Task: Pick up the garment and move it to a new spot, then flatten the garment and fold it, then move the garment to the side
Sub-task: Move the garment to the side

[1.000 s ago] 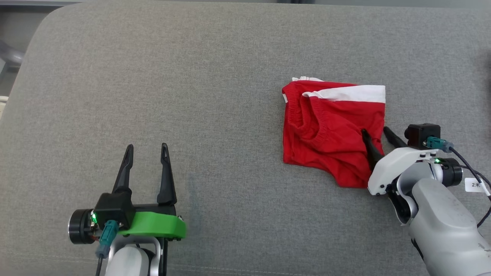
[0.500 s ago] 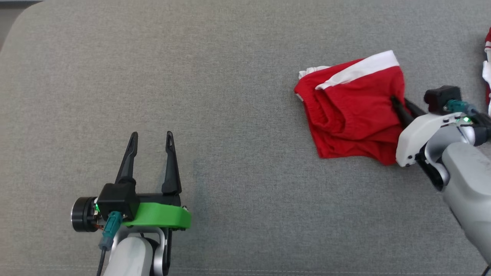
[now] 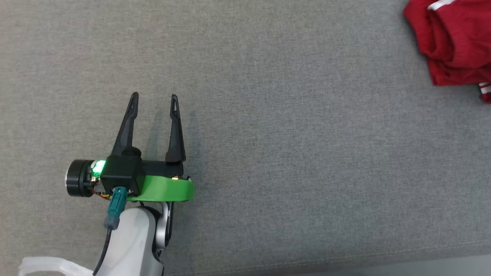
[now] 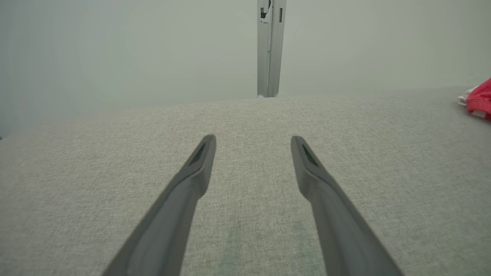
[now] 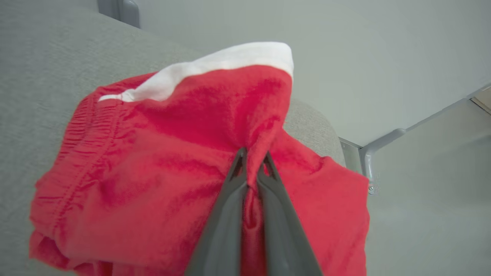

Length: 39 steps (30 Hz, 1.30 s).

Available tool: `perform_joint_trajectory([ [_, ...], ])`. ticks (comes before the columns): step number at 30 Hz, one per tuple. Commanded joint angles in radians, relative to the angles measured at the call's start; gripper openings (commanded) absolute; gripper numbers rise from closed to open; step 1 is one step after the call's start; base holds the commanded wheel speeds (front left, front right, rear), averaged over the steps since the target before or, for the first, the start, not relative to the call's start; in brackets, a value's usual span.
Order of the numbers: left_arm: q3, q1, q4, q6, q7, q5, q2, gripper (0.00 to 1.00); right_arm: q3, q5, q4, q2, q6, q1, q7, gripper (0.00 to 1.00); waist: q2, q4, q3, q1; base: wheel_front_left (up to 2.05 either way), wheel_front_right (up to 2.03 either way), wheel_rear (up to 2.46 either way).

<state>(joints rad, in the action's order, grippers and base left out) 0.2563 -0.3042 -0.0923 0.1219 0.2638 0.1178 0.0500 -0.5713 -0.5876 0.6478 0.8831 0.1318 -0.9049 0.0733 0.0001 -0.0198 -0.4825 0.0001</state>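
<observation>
Garment point(image 5: 153, 165), red with a white band, is bunching near the grey cushion's point(image 3: 268, 115) far right corner, the right gripper point(image 5: 251, 161) pinching one fold tightly. Left gripper point(image 3: 154, 96) is hovering wide apart near the front edge.

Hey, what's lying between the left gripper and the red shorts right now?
Nothing: in the head view, the stretch from the left gripper to the red shorts is bare grey upholstery.
</observation>
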Motion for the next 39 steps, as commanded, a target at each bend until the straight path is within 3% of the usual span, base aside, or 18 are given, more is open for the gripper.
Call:
perform_joint_trajectory([
  [1,-0.005,-0.029,0.005,-0.004,0.0,-0.012,0.009,1.0,-0.003,-0.015,-0.007,0.025,-0.002,-0.025,0.002,0.0,-0.0001,0.095,-0.109,-0.0001,0.0,0.0,0.0],
  [6,-0.01,-0.052,0.011,-0.006,0.0,-0.038,0.017,1.0,-0.01,-0.062,0.006,0.125,-0.002,-0.069,-0.002,0.0,-0.0001,0.128,-0.156,-0.0001,0.0,0.0,0.0],
  [12,-0.006,-0.07,0.025,-0.007,0.0,-0.053,0.019,1.0,-0.041,-0.098,0.073,0.13,-0.002,-0.14,0.01,0.0,-0.0001,0.149,-0.178,-0.0001,0.0,0.0,0.0],
  [13,-0.005,-0.072,0.029,-0.007,0.0,-0.057,0.019,1.0,-0.047,-0.101,0.089,0.12,-0.002,-0.153,0.012,0.07,-0.0001,0.15,-0.178,-0.0001,0.0,0.0,0.0],
  [16,-0.004,-0.074,0.035,-0.006,0.0,-0.058,0.018,1.0,-0.07,-0.1,0.138,0.1,-0.002,-0.18,0.015,1.0,-0.0001,0.143,-0.174,-0.0001,0.0,0.0,0.0],
  [28,-0.025,-0.023,0.047,0.002,0.0,-0.035,0.013,1.0,-0.132,-0.096,0.203,0.031,-0.002,-0.245,0.156,1.0,-0.0001,0.122,-0.086,-0.0001,0.0,0.0,0.0],
  [34,-0.051,0.028,0.046,-0.004,0.0,-0.02,0.012,1.0,-0.12,-0.108,0.141,-0.035,-0.002,-0.193,0.191,1.0,-0.0001,0.104,0.011,-0.0001,0.0,0.0,0.0],
  [39,-0.074,0.082,0.045,-0.008,0.0,-0.002,0.011,1.0,-0.03,-0.058,0.0,-0.097,-0.002,-0.11,0.191,1.0,-0.0001,0.084,0.087,-0.0001,0.0,0.0,0.0],
])
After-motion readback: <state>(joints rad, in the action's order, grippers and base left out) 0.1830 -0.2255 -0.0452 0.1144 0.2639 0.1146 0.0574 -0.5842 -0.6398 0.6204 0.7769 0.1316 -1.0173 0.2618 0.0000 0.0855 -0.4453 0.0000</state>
